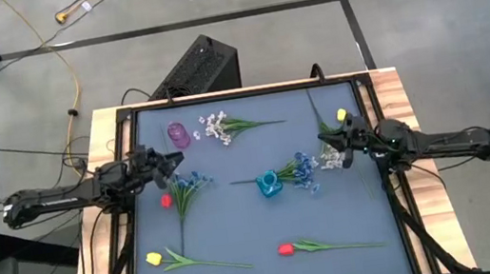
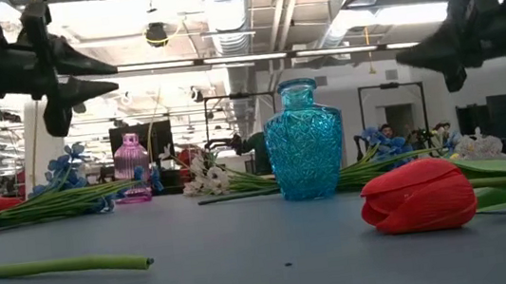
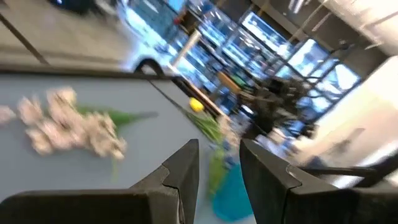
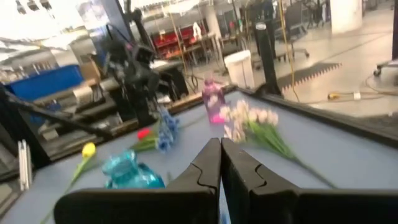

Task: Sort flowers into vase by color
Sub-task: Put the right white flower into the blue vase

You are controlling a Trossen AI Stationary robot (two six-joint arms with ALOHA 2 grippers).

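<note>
A teal glass vase (image 1: 269,184) stands upright mid-table, and a pink vase (image 1: 177,134) stands at the far left. Flowers lie flat on the mat: a white sprig (image 1: 224,125) far centre, a blue sprig (image 1: 190,182) with a red tulip (image 1: 167,202) at left, blue and white sprigs (image 1: 312,166) beside the teal vase, a yellow tulip (image 1: 342,115) at right, and a yellow tulip (image 1: 154,259) and a red tulip (image 1: 286,248) near the front. My left gripper (image 1: 174,159) hovers open above the left blue sprig. My right gripper (image 1: 341,135) hovers shut above the right sprigs.
Black rails frame the mat (image 1: 264,269) on the left, right and far sides. A black box (image 1: 197,67) sits on the floor beyond the far edge. Both arms hang high over the table in the low view, about level with the teal vase's top.
</note>
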